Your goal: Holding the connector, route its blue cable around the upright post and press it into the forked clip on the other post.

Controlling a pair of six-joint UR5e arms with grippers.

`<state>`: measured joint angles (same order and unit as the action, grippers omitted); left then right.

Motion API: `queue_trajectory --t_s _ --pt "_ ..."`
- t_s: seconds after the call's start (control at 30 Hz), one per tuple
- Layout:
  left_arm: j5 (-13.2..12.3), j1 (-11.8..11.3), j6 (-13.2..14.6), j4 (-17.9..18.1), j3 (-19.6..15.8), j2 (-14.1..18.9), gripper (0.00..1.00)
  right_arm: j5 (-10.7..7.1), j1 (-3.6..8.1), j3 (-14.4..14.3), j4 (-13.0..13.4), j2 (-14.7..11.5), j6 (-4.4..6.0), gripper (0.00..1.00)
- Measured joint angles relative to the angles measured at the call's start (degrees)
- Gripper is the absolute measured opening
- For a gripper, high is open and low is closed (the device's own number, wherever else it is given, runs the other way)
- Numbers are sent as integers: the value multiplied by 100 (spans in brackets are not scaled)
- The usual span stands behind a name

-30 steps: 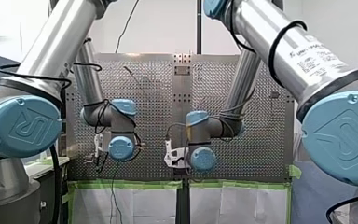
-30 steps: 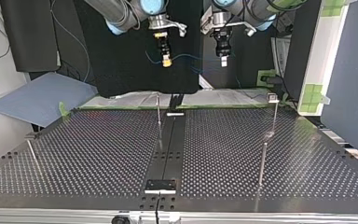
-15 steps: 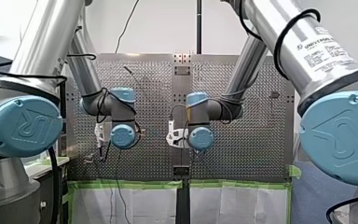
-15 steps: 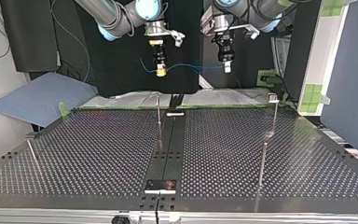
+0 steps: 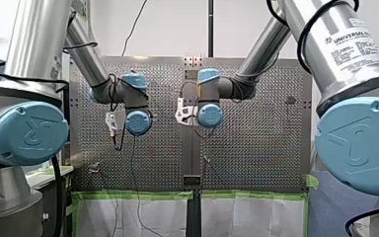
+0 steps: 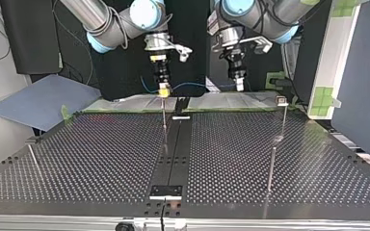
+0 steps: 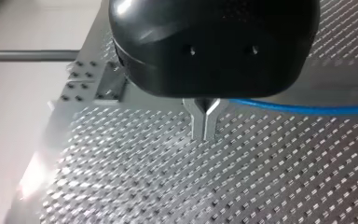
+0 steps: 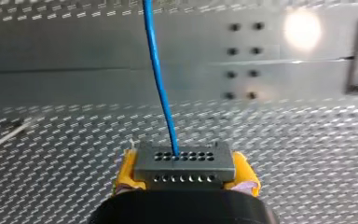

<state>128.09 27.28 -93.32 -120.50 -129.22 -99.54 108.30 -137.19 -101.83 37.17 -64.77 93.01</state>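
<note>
Perforated metal forms the table (image 6: 101, 159), the broadest thing before us, and just beside its dark centre strip rises the thin middle post (image 6: 164, 118), which we take as our mark. In the top view our right arm (image 6: 120, 21) enters just left of that post's line, and our left arm (image 6: 265, 14) enters well to the post's right. The right gripper (image 6: 164, 89) hangs directly above the post's tip in that view, its yellow pads (image 8: 127, 168) clamped on either side of the grey connector (image 8: 185, 165). The left gripper (image 7: 205, 126) hangs at much the same height, right of the post, its metal fingers (image 7: 199, 123) pressed together beside the blue cable (image 8: 160, 84), which sags between the two grippers. Farther right of the post stands a second post (image 6: 283, 115) topped by a small clip (image 6: 281, 100), apart from the cable.
</note>
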Motion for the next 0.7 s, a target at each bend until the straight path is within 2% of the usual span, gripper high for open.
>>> queue_trajectory --t_s 0.2,0.4,0.7 --pt "186 -101 -150 -282 70 285 0 -270 79 313 -358 -211 -84 7" --pt "299 -226 -202 -572 239 571 0 -425 133 622 -667 -232 -122 7" --pt "300 -420 -344 -999 634 1002 0 -665 159 1084 -1073 -234 -217 7"
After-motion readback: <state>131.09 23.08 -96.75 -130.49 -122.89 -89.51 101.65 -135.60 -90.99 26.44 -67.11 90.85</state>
